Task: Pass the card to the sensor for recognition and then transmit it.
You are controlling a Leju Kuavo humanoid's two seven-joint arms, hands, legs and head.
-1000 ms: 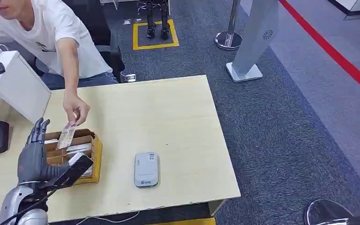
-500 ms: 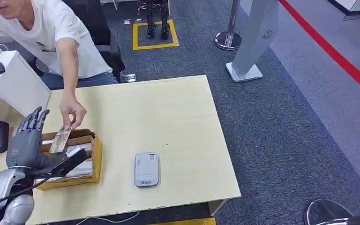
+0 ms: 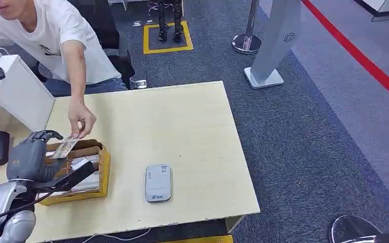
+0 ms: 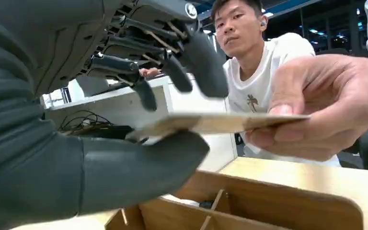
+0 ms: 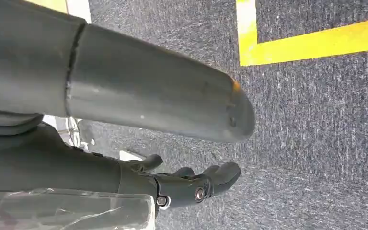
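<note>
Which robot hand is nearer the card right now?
Left. The left hand is at the card, thumb under it and fingers above, while a person's hand holds the other end. The right hand hangs over the carpet, away from it.

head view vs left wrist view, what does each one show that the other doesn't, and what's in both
Head view alone: the grey sensor lying flat on the table, apart from the wooden box, plus the carpet and the yellow floor marking.

Left wrist view alone: the card edge-on, resting on the left hand's thumb with its fingers curled just above it, while the person's hand pinches the other end.

Both: the card, the left hand, the person's hand and the box.
</note>
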